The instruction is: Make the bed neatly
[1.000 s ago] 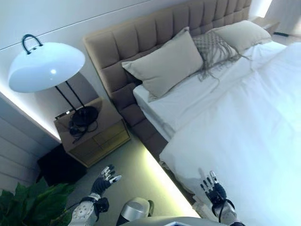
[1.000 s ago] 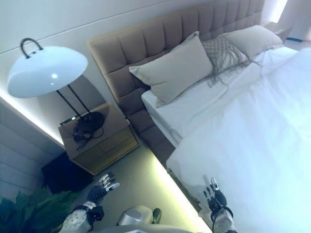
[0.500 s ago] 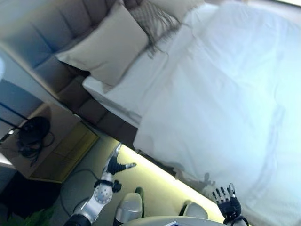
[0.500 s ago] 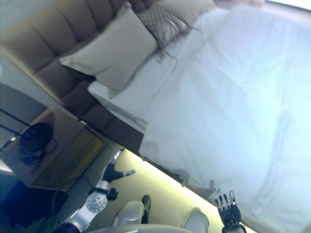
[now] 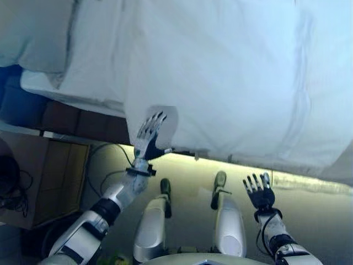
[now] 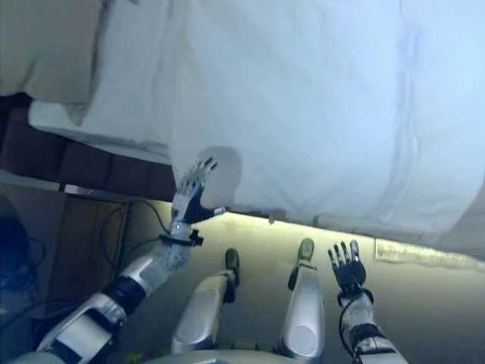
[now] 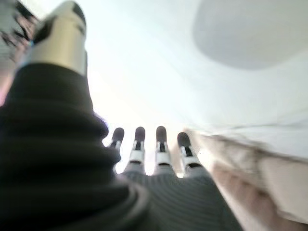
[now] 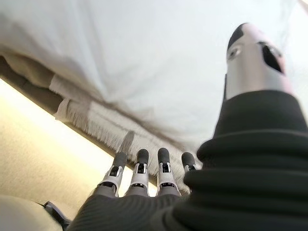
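Observation:
A white duvet (image 5: 231, 77) covers the bed and hangs over its near side. A beige pillow (image 5: 33, 33) lies at the bed's head, far left. My left hand (image 5: 148, 134) is raised with straight fingers at the duvet's hanging corner; its wrist view shows the fingers (image 7: 137, 144) spread before white cloth. My right hand (image 5: 258, 190) is open and empty, below the duvet's lower edge. Its wrist view shows its fingers (image 8: 139, 168) under the hanging duvet (image 8: 144, 62) and a fringed edge (image 8: 96, 125).
A wooden nightstand (image 5: 49, 182) with dark cords on it stands at the left beside the bed. The brown bed base (image 5: 83, 124) shows under the mattress. A lit strip runs along the floor (image 5: 309, 221) under the bed's edge.
The camera has tilted down and turned towards the bed's side. My left hand has moved across to the duvet's hanging corner. My right hand stays low and open.

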Robot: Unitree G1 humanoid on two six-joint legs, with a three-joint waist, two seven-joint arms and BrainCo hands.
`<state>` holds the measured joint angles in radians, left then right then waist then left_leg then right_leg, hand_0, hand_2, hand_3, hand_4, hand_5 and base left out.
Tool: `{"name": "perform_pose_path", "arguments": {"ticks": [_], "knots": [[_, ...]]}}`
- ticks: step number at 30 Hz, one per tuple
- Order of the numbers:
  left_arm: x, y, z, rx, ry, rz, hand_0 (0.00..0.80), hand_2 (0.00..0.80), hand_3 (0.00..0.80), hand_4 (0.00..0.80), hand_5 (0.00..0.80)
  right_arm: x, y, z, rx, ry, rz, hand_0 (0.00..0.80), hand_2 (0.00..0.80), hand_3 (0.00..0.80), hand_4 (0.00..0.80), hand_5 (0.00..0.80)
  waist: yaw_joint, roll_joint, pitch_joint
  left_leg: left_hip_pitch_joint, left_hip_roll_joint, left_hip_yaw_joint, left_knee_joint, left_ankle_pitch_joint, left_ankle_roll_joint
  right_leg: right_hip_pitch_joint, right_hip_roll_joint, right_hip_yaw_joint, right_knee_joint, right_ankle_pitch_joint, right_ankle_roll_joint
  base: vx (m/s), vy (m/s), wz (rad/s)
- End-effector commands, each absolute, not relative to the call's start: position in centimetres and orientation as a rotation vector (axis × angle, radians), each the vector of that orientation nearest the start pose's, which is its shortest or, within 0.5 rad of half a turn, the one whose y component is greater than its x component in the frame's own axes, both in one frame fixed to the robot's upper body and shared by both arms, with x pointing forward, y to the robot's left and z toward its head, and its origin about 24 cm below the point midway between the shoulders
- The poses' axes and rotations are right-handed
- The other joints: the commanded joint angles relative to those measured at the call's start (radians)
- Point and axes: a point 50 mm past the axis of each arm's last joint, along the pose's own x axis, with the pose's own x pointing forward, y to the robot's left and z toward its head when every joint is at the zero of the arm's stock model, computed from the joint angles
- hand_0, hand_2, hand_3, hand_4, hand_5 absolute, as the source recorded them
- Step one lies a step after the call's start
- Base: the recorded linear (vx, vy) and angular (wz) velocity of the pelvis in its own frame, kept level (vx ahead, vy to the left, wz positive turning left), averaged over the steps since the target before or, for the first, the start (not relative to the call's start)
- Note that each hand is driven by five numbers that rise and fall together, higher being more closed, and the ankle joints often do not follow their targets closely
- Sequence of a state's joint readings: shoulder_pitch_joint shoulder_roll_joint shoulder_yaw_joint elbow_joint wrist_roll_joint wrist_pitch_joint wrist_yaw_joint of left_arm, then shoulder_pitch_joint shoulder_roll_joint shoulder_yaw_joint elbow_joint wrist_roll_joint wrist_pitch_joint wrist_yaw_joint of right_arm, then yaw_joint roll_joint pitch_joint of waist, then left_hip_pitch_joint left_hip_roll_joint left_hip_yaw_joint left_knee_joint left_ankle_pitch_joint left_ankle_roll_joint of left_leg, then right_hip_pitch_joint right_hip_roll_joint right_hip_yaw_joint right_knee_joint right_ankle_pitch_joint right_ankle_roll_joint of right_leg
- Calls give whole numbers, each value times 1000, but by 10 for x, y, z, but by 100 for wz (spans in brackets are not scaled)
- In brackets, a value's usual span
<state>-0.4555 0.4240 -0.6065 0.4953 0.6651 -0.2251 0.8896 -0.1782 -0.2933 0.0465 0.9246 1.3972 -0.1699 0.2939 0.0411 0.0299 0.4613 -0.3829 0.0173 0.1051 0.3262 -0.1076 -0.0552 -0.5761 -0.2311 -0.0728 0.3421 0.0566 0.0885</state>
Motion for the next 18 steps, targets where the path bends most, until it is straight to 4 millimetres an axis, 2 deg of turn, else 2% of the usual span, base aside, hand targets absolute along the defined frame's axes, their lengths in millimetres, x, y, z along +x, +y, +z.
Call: {"name": "perform_pose_path", "arguments": {"ticks": [1, 4, 11, 18], "knots": [[298, 128, 95, 1041, -868, 277, 0, 0, 0, 0, 0, 240, -250, -57, 954, 202, -329, 0, 0, 0, 0, 0, -12, -14, 18, -119, -4, -78, 59, 103, 36, 10, 12, -73, 4, 66, 73, -50, 28, -62], [299, 128, 106, 1099, -943, 326, 0, 0, 0, 0, 0, 246, -248, -48, 985, 175, -314, 0, 0, 0, 0, 0, -12, -17, 47, -172, -1, -75, 98, 97, 43, -37, 8, -79, 58, 53, 69, -31, -30, -39], [306, 109, 129, 1181, -1111, 297, 0, 0, 0, 0, 0, 260, -230, -27, 1077, 83, -245, 0, 0, 0, 0, 0, -23, -22, 59, -320, -7, -89, 136, 135, 47, -165, 4, -86, 132, 47, 72, -14, -38, 6], [308, 86, 139, 1216, -1224, 183, 0, 0, 0, 0, 0, 258, -229, -27, 1073, 72, -282, 0, 0, 0, 0, 0, -42, -33, 59, -402, -11, -87, 171, 132, 52, -244, 13, -74, 156, 52, 76, 0, -7, -6]]}}
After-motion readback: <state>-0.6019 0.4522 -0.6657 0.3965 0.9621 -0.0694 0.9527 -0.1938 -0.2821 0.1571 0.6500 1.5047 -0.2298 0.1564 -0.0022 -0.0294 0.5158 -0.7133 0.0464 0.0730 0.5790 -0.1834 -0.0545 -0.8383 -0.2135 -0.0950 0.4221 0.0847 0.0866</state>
